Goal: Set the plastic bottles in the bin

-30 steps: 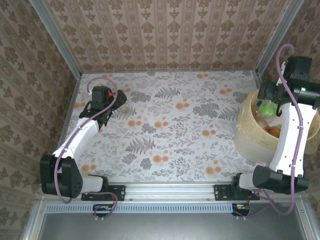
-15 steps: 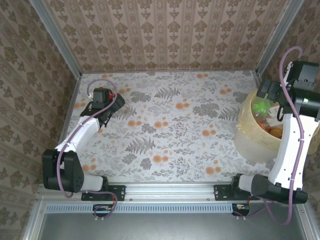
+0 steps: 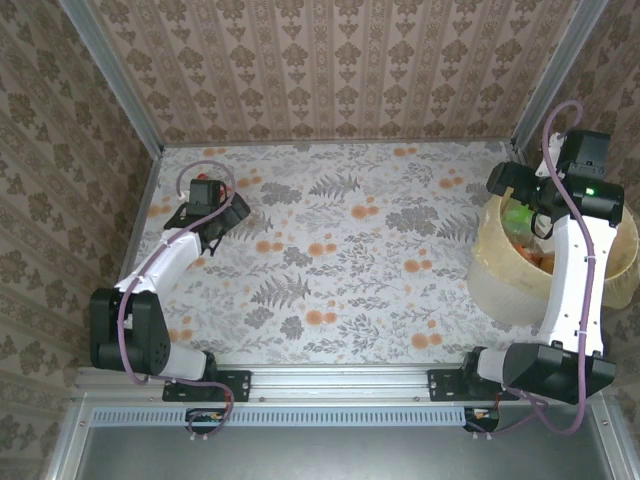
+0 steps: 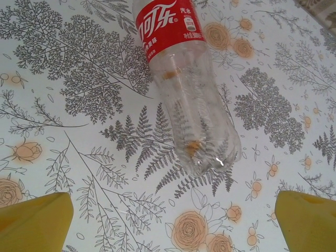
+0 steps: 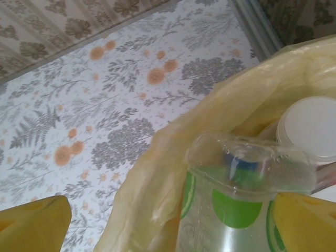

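The bin holds several bottles; one red-labelled bottle waits on the table; both my jaws stand apart.

the clear bottle carries a red label with white chinese coca-cola script, plus smaller white print beside it too small to read.

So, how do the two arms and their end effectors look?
The left arm and right arm have white links, black joints and a looping purple cable each. The left end effector and right end effector are black with yellow fingers. The right wrist shows a green light.
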